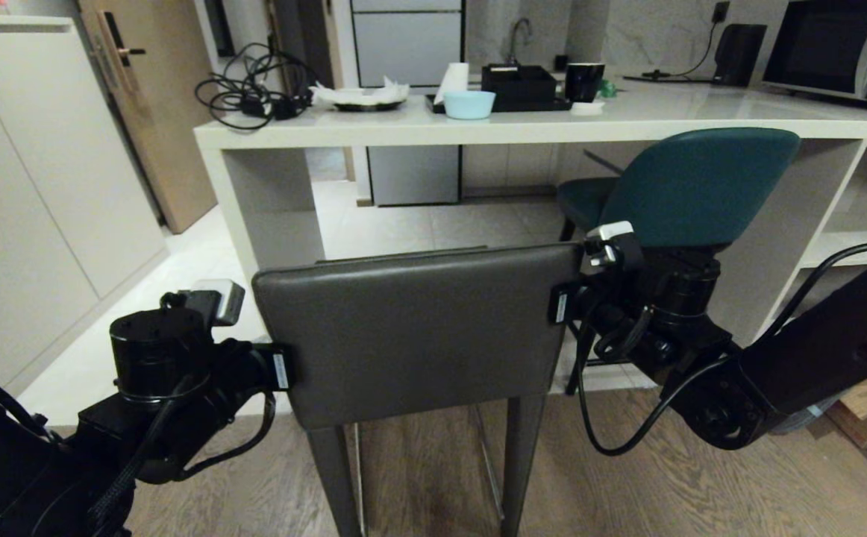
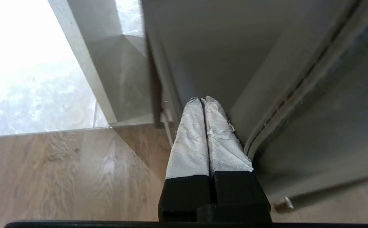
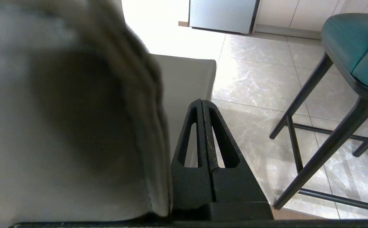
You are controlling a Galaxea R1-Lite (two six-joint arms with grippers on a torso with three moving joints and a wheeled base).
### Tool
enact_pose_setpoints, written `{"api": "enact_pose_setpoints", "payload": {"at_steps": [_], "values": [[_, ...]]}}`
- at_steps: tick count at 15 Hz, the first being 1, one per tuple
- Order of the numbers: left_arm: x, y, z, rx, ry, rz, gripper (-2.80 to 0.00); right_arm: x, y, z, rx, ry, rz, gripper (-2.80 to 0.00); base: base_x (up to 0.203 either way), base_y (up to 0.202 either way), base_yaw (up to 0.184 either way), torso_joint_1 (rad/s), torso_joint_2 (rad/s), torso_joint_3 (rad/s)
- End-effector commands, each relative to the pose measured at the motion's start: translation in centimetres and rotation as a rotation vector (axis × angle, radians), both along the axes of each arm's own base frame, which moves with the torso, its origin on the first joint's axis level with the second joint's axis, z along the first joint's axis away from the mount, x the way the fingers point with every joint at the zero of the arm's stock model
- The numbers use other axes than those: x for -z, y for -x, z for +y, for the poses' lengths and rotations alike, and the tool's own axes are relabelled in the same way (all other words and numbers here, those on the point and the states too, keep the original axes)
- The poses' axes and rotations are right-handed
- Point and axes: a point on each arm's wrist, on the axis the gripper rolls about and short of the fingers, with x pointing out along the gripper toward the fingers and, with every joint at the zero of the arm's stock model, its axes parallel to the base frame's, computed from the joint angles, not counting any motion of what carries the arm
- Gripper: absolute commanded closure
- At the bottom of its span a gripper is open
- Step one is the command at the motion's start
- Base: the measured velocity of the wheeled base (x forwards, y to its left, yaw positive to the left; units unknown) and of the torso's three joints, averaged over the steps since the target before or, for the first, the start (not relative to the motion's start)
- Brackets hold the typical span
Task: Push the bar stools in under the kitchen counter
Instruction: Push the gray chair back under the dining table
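Observation:
The dark grey-brown bar stool (image 1: 418, 328) with a square backrest stands right in front of me, a little short of the kitchen counter (image 1: 627, 123). My left gripper (image 1: 280, 371) is shut, lying against the backrest's left edge. My right gripper (image 1: 562, 304) is shut against its right edge. Neither one clasps the stool. In the left wrist view the white-wrapped fingertips of the left gripper (image 2: 203, 100) lie along the stool's grey side (image 2: 329, 126). In the right wrist view the black right gripper (image 3: 202, 102) sits beside the backrest (image 3: 60, 126). The teal stool (image 1: 702, 183) stands tucked against the counter at the right.
The counter's white side panel (image 1: 269, 201) stands ahead on the left and open shelves (image 1: 851, 224) on the right. On top lie cables (image 1: 251, 86), a blue bowl (image 1: 469, 104), a mug (image 1: 584, 80) and a microwave (image 1: 844, 48). A white cabinet (image 1: 45, 186) lines the left.

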Motion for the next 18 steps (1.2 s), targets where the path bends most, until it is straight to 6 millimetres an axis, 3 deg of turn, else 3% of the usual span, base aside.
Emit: {"api": "enact_pose_setpoints", "payload": {"at_steps": [1, 8, 12, 18], "values": [[-0.4, -1.2, 0.2, -0.028, -0.008, -0.036, 0.0, 0.9, 0.1, -0.1, 0.004, 0.006, 0.012, 0.0, 0.0, 0.0, 0.0, 0.0, 0.0, 0.0], [-1.0, -3.4, 1.0, -0.084, -0.047, -0.083, 0.0, 1.2, 0.1, -0.1, 0.003, -0.004, -0.016, 0.0, 0.0, 0.0, 0.0, 0.0, 0.0, 0.0], [-0.2, -5.0, 1.7, -0.113, -0.091, -0.076, 0.0, 0.7, 0.4, 0.1, -0.004, 0.011, -0.04, 0.0, 0.0, 0.0, 0.0, 0.0, 0.0, 0.0], [-0.1, -5.0, 1.8, -0.114, -0.091, -0.074, 0.0, 0.6, 0.9, 0.5, -0.015, 0.017, -0.065, 0.0, 0.0, 0.0, 0.0, 0.0, 0.0, 0.0]]}}
